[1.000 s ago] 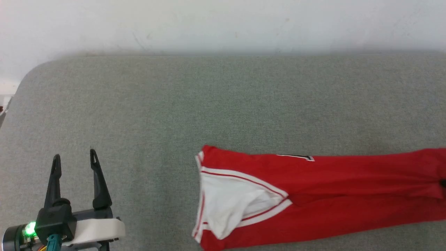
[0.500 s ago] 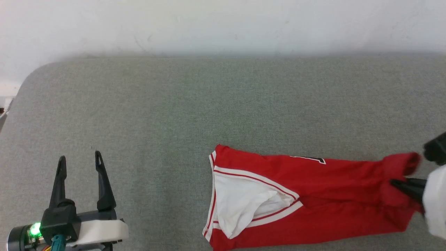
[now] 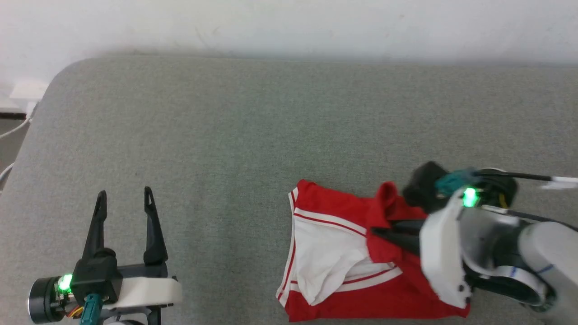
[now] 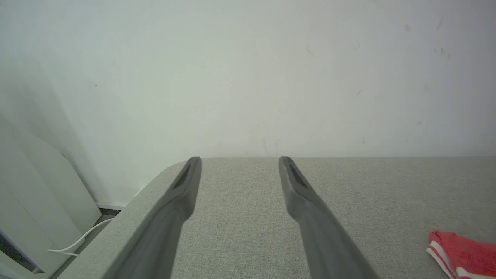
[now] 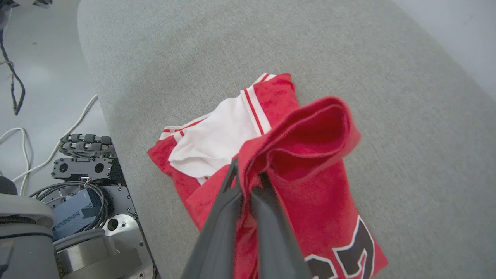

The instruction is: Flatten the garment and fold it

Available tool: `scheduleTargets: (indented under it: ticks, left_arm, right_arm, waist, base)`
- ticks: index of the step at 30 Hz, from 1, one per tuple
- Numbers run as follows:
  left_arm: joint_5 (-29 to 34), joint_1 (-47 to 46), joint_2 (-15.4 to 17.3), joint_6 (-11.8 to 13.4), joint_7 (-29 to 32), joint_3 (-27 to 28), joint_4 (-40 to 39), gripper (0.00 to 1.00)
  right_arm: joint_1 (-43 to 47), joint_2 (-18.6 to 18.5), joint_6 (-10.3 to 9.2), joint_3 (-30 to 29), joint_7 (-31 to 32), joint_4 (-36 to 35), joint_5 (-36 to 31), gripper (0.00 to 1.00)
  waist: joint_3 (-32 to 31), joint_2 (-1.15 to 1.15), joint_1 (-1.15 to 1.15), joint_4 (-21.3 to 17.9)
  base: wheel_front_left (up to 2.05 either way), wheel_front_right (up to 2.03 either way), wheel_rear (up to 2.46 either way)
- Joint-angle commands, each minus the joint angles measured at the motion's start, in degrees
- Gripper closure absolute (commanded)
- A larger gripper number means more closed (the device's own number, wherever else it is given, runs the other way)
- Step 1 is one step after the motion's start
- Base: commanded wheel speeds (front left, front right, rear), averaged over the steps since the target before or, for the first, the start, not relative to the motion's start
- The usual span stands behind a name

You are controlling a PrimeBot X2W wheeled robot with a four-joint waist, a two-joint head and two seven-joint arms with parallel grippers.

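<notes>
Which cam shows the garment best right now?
Right wrist view: the garment is closest there, with the fold pinched in the shut right gripper, the white sleeve and the black lettering. Head view gives its outline, partly behind the right arm. Left wrist view catches one striped corner at the lower right edge.

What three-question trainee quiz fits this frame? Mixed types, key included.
1. True or false: the left tool stands open, apart from the shirt.
2. The right tool is shut on: A a towel; B a bunched red fold of the shirt; C nothing.
3. Fill in: the sleeve lying on top of the shirt is coloured ___.

Key: 1 true; 2 B; 3 white.
</notes>
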Motion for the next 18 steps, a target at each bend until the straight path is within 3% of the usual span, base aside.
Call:
scheduleTargets:
  ticks: [1,6,11,18]
  left_arm:
    - [0.33,-0.89,-0.36,-0.11,-0.27,-0.13,0.19,0.00]
    - [0.08,-1.38,-0.71,0.24,-0.27,-0.22,0.39,0.00]
    - [0.01,-2.29,-1.07,0.15,-0.27,-0.87,0.84,0.00]
    - [-0.05,-3.55,-1.44,0.18,-0.27,-1.47,1.42,0.00]
  right_arm:
    - [-2.10,1.57,-0.03,2.18,0.12,1.26,-0.11,1.00]
    - [-10.25,7.59,-0.03,11.14,-0.51,8.87,-1.01,1.00]
    - [-15.16,13.54,-0.03,18.13,-2.53,21.78,-1.25,1.00]
    - [-16.96,16.48,-0.03,27.25,-5.06,35.35,-0.22,1.00]
  waist:
    - [0.97,0.00,0.00,1.28]
    - [2.13,0.00,0.00,2.37]
    - [3.17,0.00,0.00,3.34]
    - [3.87,0.00,0.00,4.15]
  base:
    - [0.00,0.00,0.00]
    - [0.00,0.00,0.00]
    - [0.00,0.00,0.00]
    - [0.00,0.00,0.00]
